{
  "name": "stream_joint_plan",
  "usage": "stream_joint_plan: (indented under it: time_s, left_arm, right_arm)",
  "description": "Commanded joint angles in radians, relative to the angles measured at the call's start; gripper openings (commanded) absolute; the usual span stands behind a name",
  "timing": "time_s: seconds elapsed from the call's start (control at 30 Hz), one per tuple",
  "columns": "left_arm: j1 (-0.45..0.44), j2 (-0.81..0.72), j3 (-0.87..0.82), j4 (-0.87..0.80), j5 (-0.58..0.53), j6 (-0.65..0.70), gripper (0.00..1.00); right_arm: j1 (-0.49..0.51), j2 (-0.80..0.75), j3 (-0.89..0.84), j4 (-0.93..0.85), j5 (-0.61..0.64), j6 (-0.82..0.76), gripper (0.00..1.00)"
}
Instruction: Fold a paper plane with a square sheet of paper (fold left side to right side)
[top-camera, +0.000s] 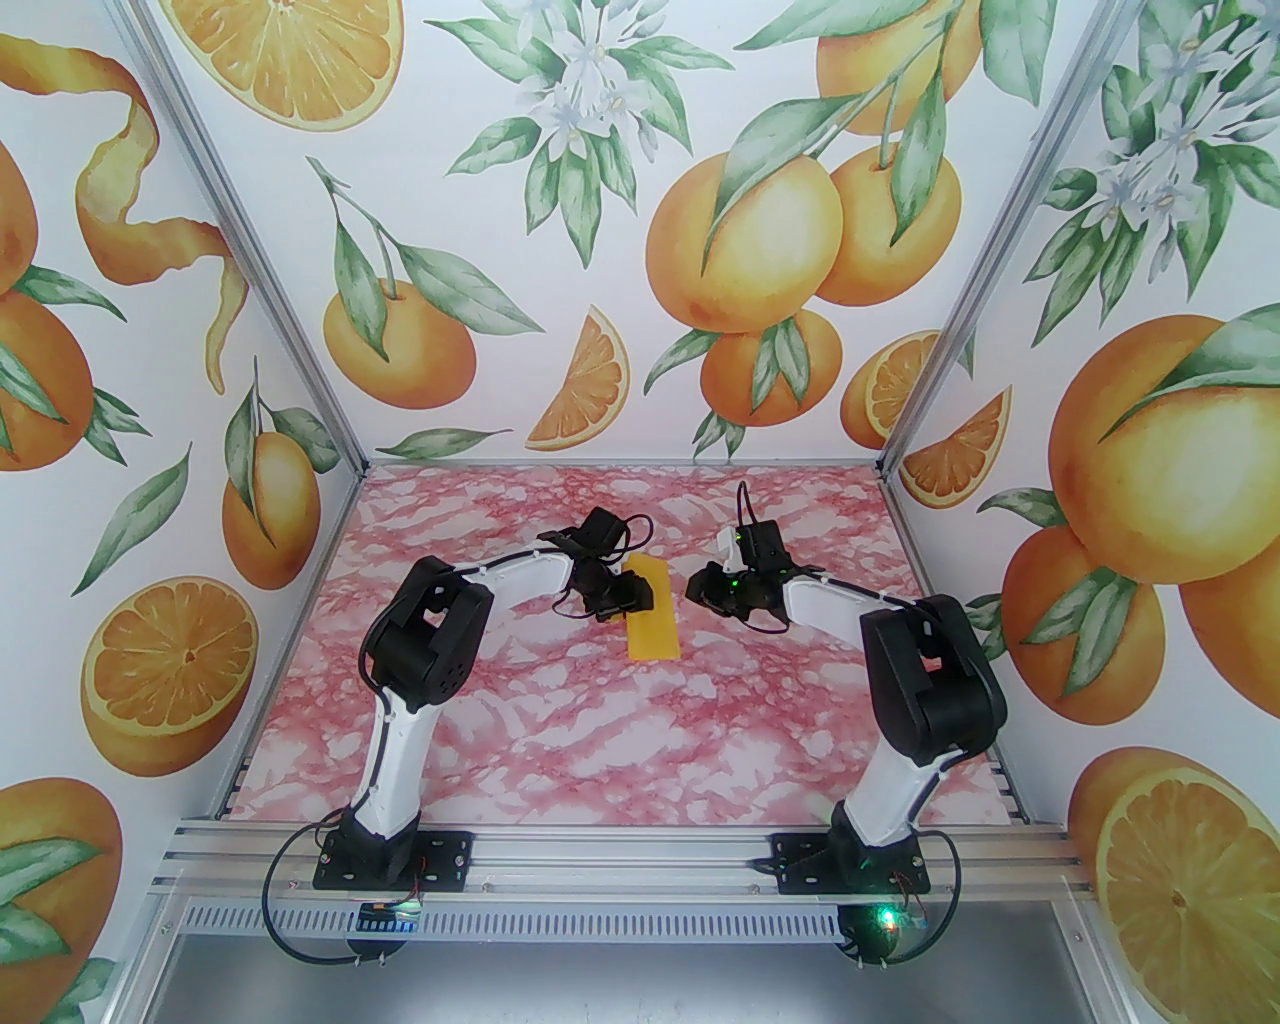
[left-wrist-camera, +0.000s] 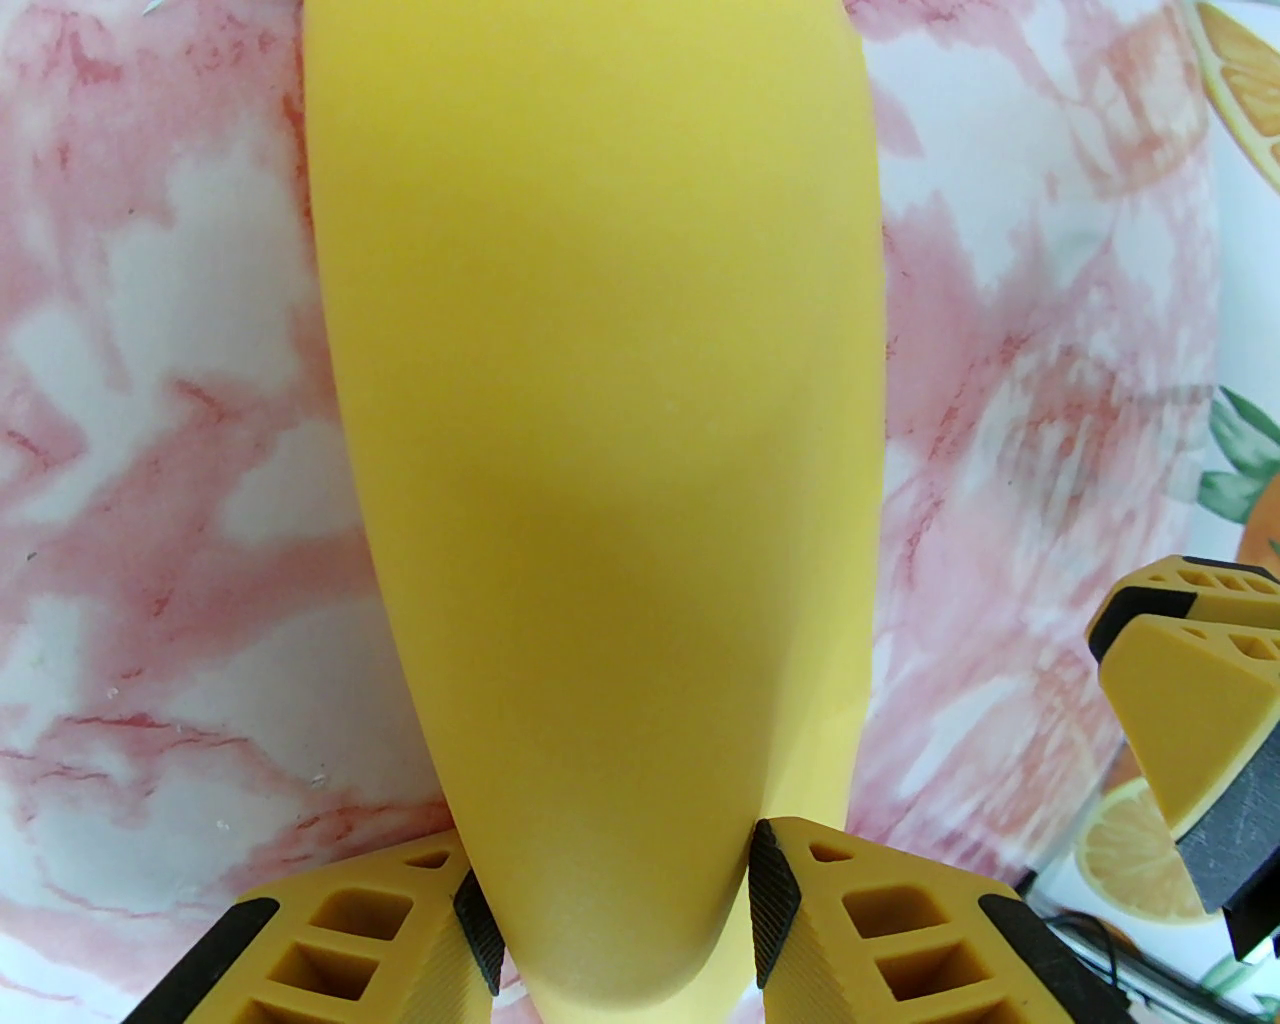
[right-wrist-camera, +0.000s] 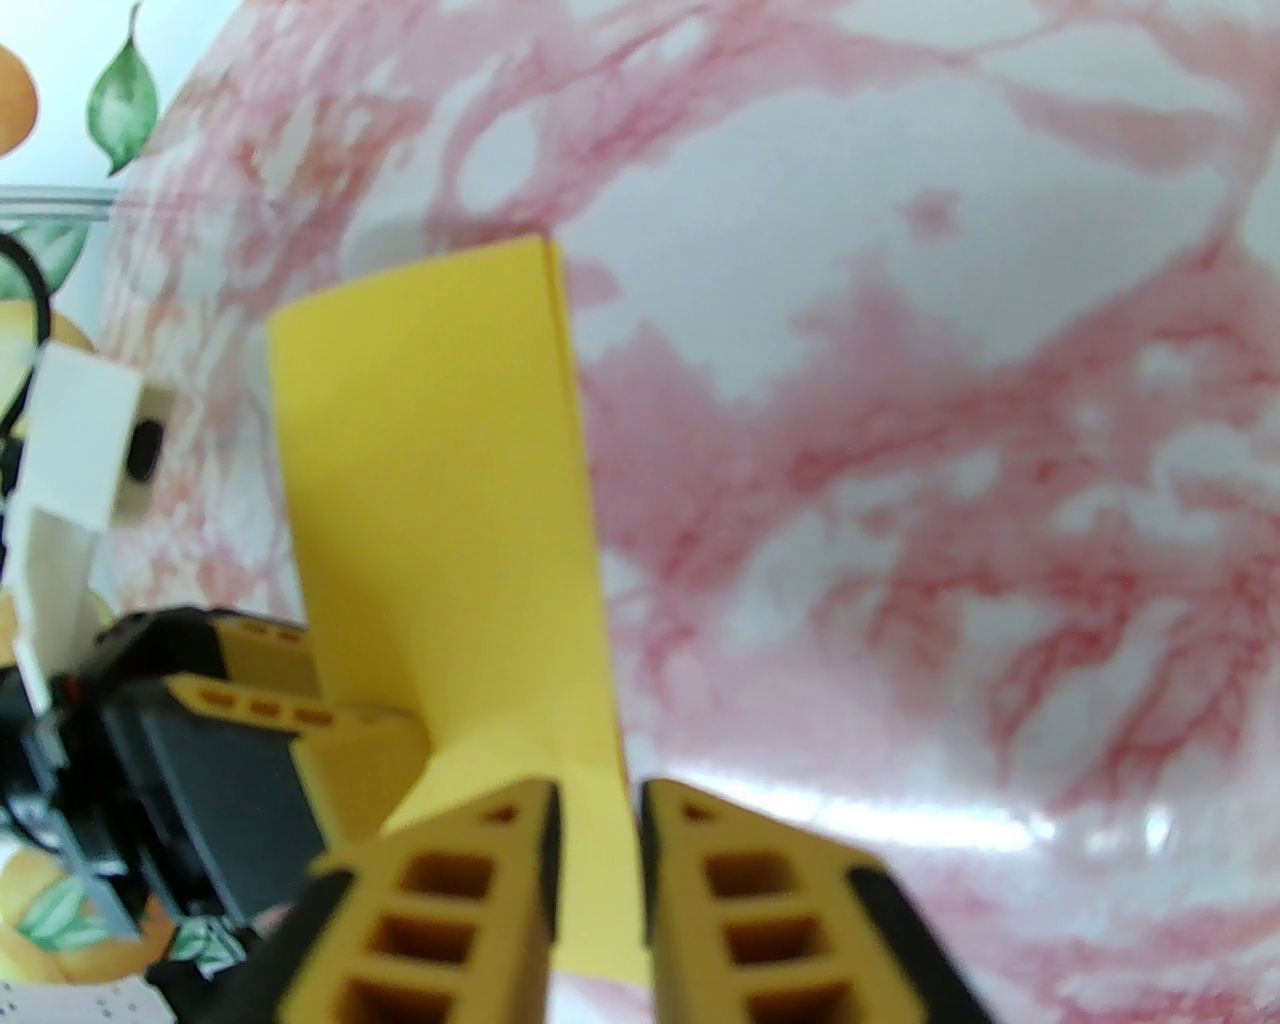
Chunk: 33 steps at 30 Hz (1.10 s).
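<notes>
Yellow-orange square sheet of paper (top-camera: 652, 620) lay folded over; left gripper (left-wrist-camera: 620, 885) half-open astride it, grip unclear; right gripper (right-wrist-camera: 598, 815) nearly closed, empty; creasing likely next.

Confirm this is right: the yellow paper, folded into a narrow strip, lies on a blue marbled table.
Wrong colour: the table is pink marbled, not blue, as the top external view shows. The yellow paper, folded into a narrow strip, does lie on it.
</notes>
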Motion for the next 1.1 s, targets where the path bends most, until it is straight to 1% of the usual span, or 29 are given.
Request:
stream_joint_plan:
  time_s: [0.0,0.53,0.67,0.73,0.93,1.07]
  left_arm:
    - [-0.019,0.109,-0.013,-0.045,-0.044,0.016,0.47]
    - [-0.023,0.144,0.038,-0.133,-0.060,0.057,0.47]
    - [-0.023,0.148,0.044,-0.137,-0.060,0.054,0.47]
    - [-0.024,0.150,0.048,-0.140,-0.060,0.054,0.47]
    - [-0.023,0.154,0.053,-0.139,-0.056,0.051,0.47]
    - [-0.024,0.153,0.052,-0.138,-0.056,0.051,0.47]
  right_arm:
    - [0.012,0.010,0.008,0.016,-0.009,-0.005,0.13]
    - [0.019,0.029,0.020,0.018,-0.011,-0.005,0.12]
    - [0.034,0.041,0.027,0.019,-0.020,-0.008,0.08]
    - [0.044,0.056,0.037,0.023,-0.030,-0.005,0.00]
    - [0.084,0.107,0.073,0.029,-0.040,0.003,0.00]
    - [0.091,0.132,0.089,0.025,-0.037,0.002,0.00]
